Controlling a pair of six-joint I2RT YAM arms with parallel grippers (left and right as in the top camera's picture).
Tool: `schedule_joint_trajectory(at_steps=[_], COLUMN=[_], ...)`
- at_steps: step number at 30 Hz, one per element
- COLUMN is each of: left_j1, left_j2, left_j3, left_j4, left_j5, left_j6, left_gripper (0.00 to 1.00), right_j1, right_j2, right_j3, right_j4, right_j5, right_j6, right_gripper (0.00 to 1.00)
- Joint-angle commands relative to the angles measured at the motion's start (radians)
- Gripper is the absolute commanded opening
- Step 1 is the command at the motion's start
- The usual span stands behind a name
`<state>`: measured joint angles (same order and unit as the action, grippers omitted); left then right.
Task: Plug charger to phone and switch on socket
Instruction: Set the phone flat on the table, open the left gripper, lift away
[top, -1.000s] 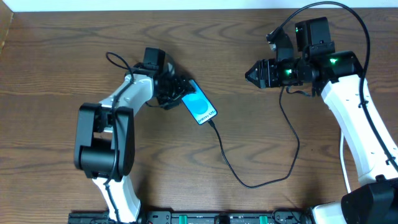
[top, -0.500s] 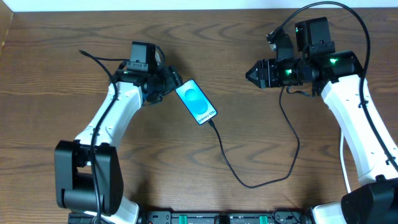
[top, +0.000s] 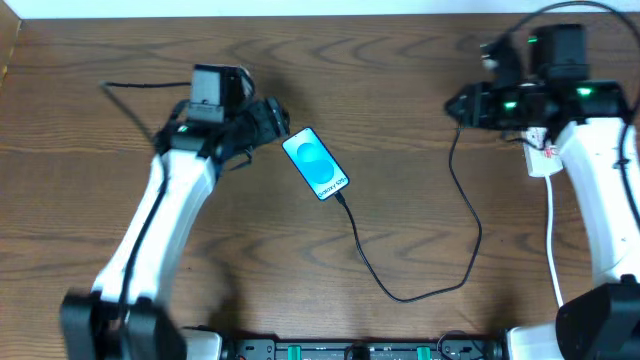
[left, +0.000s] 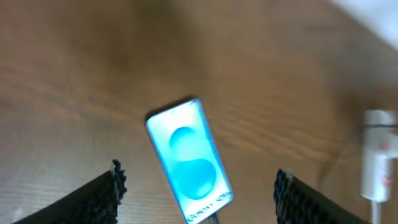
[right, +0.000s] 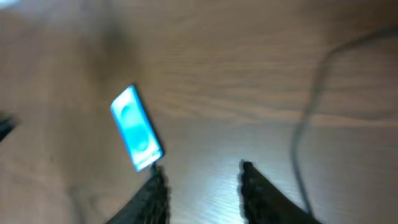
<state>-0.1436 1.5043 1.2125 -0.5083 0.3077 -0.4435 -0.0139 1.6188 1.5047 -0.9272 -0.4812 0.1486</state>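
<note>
The phone (top: 315, 165) lies screen up at centre left, blue screen lit. It also shows in the left wrist view (left: 189, 158) and the right wrist view (right: 137, 127). The charger cable (top: 400, 297) meets the phone's lower end, loops down and rises toward the right arm; its plug head is hidden. The socket (top: 541, 158), a white strip with red marks, lies partly under the right arm. My left gripper (top: 272, 120) (left: 199, 173) is open and empty, up and left of the phone. My right gripper (top: 458, 104) (right: 203, 170) is closing and empty, above the cable's upper end.
The socket's white cord (top: 551, 250) runs down the right side toward the front edge. A white strip-like shape (left: 376, 162) shows blurred at the right of the left wrist view. The table's far edge (top: 320, 14) runs along the top.
My left gripper has drawn back up and left, off the phone. My right arm has moved right, away from the table's middle. Phone and cable have stayed in place.
</note>
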Motion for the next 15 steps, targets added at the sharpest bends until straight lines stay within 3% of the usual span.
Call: schedule_joint_trajectory(at_steps=[1, 6, 7, 15], left_j1=[0.019, 0.032, 0.032, 0.032], left_j2=[-0.107, -0.180, -0.187, -0.192], left_j3=[0.017, 0.017, 0.017, 0.016], left_j4=[0.000, 0.000, 0.000, -0.011], left_j5=[-0.014, -0.014, -0.014, -0.014], left_j6=[0.032, 0.032, 0.032, 0.032], left_gripper=[0.82, 0.87, 0.96, 0.99], right_j1=[-0.103, -0.244, -0.278, -0.456], right_j2=[-0.010, -0.010, -0.009, 0.029], right_j3=[0.018, 0.018, 0.018, 0.018], right_j4=[-0.001, -0.001, -0.001, 0.013], right_j5=[0.005, 0.040, 0.047, 0.064], right_j6=[-0.008, -0.008, -0.008, -0.043], right_gripper=[0.24, 0.05, 0.02, 0.01])
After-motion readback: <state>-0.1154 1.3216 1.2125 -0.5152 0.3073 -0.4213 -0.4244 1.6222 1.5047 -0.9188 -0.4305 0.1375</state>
